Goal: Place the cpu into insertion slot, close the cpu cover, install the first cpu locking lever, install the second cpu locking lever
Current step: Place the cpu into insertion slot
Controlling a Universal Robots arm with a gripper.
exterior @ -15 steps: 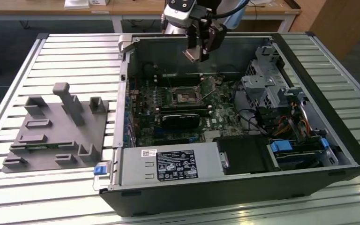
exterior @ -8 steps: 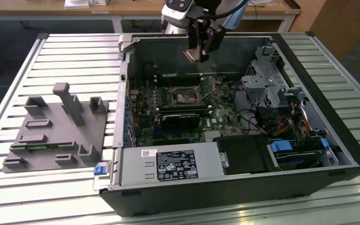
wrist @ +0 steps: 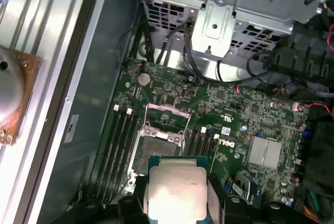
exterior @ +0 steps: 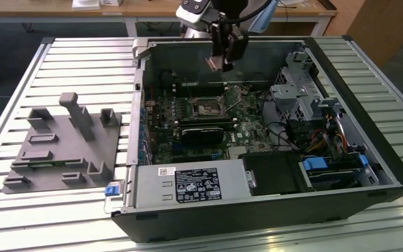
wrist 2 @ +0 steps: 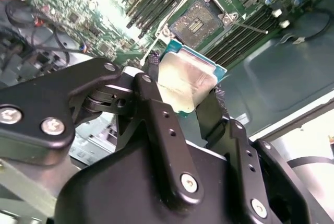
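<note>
- Spanning the whole scene, a slatted metal table (exterior: 19, 68) carries everything else.
- Lying on its side with the panel off, a black computer case (exterior: 257, 215) takes up the middle and the exterior view's right of the table.
- A grey moulded parts holder (exterior: 54, 147) sits on the slats at the exterior view's left, just beside the case.
- Inside the case, a green circuit board (exterior: 247, 134) covers the floor, and a silver power supply (exterior: 187, 184) with a label lies along the near side.
- The black gripper (exterior: 224, 60) hangs from the arm over the far part of the open case, above the board.
- Its fingers (wrist 2: 156, 109) are clamped on two opposite edges of the cpu (wrist 2: 185, 80), whose pale metal face shows in both wrist views (wrist: 175, 187).
- The cpu is in the air, well clear of the board and apart from the insertion slot (exterior: 207, 107).
- The insertion slot (wrist: 159, 153) lies bare near the middle of the board, between rows of memory sockets, its contact field uncovered in the second wrist view (wrist 2: 195, 23).
- The cpu cover (wrist: 167, 115) is swung open, off the slot and hinged at one edge of it.
</note>
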